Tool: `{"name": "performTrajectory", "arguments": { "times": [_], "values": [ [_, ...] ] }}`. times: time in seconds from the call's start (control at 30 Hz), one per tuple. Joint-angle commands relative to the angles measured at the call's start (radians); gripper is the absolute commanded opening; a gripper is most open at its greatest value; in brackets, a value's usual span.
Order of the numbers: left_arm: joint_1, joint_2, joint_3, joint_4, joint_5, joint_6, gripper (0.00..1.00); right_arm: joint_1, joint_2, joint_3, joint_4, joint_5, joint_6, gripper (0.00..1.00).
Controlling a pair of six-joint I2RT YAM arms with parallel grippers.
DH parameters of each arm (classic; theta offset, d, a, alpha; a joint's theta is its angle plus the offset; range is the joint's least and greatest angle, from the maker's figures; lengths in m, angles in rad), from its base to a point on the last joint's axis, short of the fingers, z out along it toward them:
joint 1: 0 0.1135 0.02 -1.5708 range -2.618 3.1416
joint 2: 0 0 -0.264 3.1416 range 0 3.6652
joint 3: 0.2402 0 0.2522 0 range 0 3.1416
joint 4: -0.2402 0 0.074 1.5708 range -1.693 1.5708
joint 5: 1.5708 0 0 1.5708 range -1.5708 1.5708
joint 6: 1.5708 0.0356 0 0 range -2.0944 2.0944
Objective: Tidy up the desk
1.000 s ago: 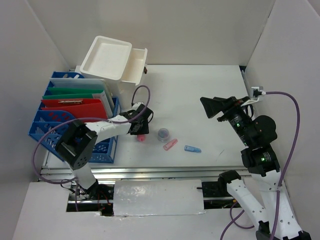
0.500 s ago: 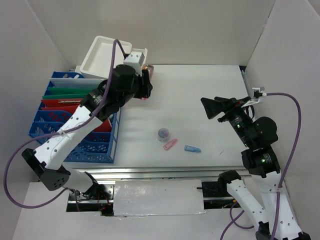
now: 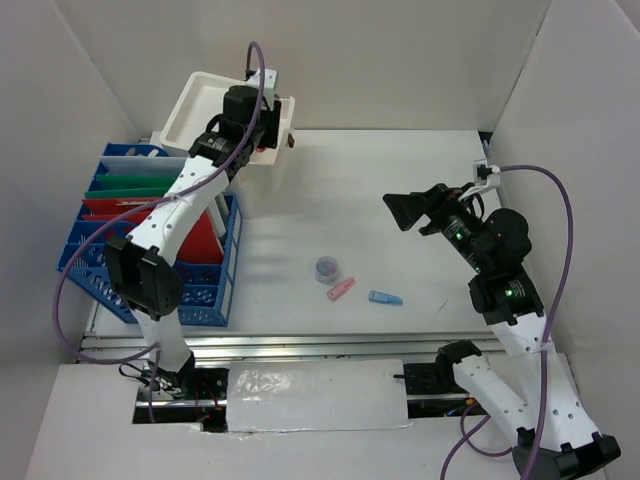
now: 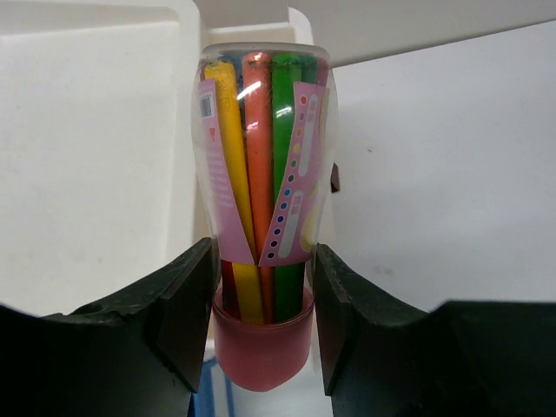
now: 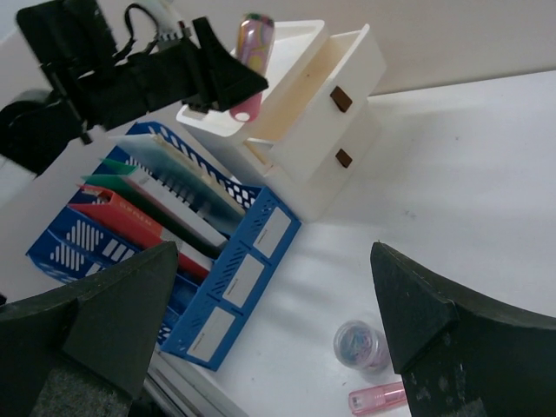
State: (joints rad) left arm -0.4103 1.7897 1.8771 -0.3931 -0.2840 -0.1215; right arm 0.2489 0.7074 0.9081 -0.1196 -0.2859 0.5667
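Left gripper (image 4: pixel 263 269) covers lower sides of marker tube (image 4: pixel 261 148).

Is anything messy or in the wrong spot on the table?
Yes. Three small things lie loose in the middle of the flat white desk: a little round clear tub of colourful bits, a small pink plastic piece and a small blue plastic piece. The white box's top drawer is also pulled open.

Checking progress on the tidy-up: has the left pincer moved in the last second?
Yes. The left pincer, shut on the marker tube, went from beside the blue file rack back to the white drawer box.
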Motion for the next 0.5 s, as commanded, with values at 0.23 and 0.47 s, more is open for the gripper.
{"name": "performTrajectory", "arguments": {
  "times": [0.23, 0.47],
  "values": [
    [0.031, 0.163, 0.197, 0.146, 0.077, 0.175, 0.02, 0.004, -0.028, -0.008, 0.041, -0.042, -0.039, 1.00],
    [0.048, 0.246, 0.268, 0.128, -0.001, 0.163, 0.16, 0.003, -0.052, -0.002, 0.014, -0.035, -0.056, 1.00]
  ]
}}
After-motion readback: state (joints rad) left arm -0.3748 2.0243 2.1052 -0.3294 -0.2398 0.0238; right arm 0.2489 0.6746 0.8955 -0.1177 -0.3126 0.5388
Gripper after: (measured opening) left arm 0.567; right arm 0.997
